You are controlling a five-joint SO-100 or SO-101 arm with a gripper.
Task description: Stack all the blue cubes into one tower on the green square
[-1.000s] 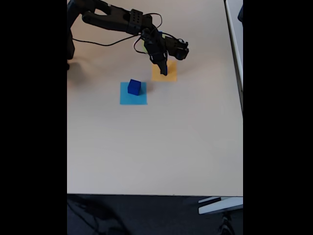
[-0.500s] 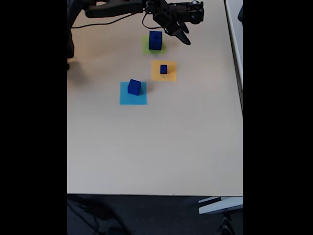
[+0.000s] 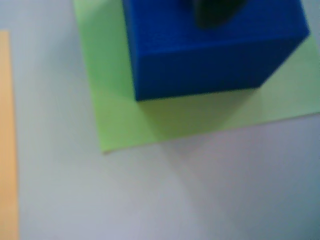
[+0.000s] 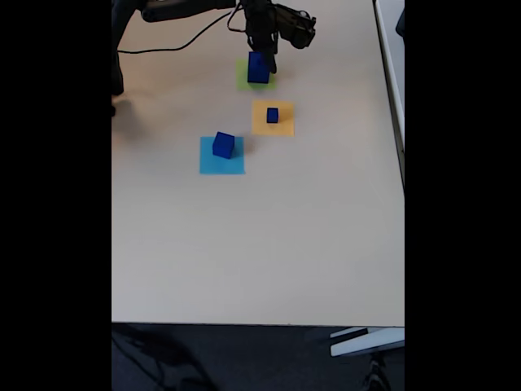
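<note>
Near the beige table's (image 4: 244, 244) far edge, the large blue cube (image 4: 259, 68) sits on the green square (image 4: 243, 79); the gripper (image 4: 269, 57) hovers over it, its spread unclear.

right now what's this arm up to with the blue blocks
The arm's tool hovers right over the large blue cube, which sits on the green square. Whether the tool is open or shut is unclear. The small blue cube is on the orange square, and the medium blue cube on the light blue square. Nothing is stacked yet.
</note>
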